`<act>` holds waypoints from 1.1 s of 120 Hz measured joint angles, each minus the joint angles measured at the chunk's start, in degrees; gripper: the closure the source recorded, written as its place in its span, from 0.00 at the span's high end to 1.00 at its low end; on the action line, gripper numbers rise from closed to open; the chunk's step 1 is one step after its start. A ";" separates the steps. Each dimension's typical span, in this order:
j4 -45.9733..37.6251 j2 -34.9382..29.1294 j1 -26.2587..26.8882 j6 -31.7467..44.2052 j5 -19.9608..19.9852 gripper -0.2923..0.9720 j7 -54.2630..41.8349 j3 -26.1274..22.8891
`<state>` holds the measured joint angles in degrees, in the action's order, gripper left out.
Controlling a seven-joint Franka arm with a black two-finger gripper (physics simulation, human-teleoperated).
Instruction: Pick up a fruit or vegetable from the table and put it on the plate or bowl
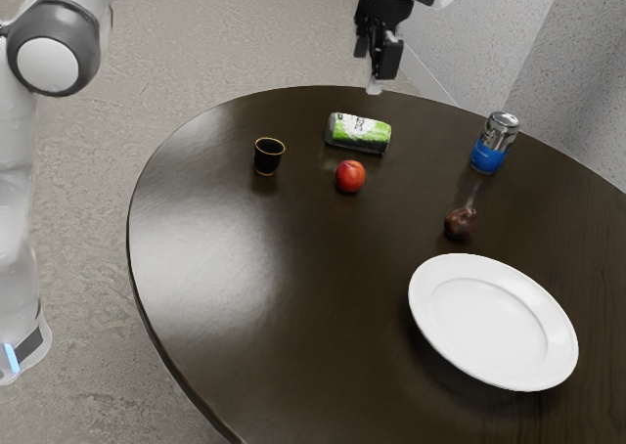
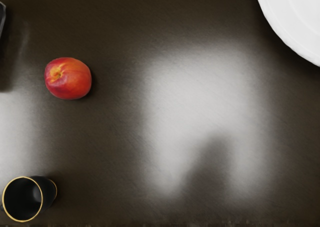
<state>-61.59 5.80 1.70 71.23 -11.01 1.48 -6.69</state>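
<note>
A round dark table (image 1: 245,297) carries everything. A white plate (image 1: 492,320) (image 2: 295,17) sits near its front edge, at the exterior view's right. The gripper (image 1: 377,72) hangs high over the far edge, holding nothing; whether it is released or clenched I cannot tell. Beneath it lies a green packet (image 1: 358,131), with a blue can (image 1: 494,143) standing farther right. The peach (image 1: 350,175) (image 2: 68,78) lies just in front of the packet, well below the gripper and well apart from the plate. A black cup (image 1: 269,155) (image 2: 25,198) stands near the peach. A small dark fruit (image 1: 461,223) lies between the can and the plate.
</note>
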 joint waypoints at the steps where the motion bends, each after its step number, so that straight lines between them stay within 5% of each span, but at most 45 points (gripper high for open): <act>1: -0.13 0.08 0.09 -0.15 -0.10 0.77 0.10 -0.01; 57: -6.06 -0.63 -0.98 -3.78 1.56 0.77 3.87 0.70; 69: -22.32 -9.56 -2.15 -0.07 2.60 0.77 4.03 2.57; 80: -32.54 -12.35 -12.42 5.61 3.91 0.77 2.86 0.45; 93: -33.68 -9.46 -24.34 11.47 5.01 0.77 0.37 -6.11; 132: -21.46 5.69 -38.29 18.60 3.90 0.77 -6.99 -22.30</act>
<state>-83.05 11.49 -36.58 89.83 -7.11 -5.51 -28.99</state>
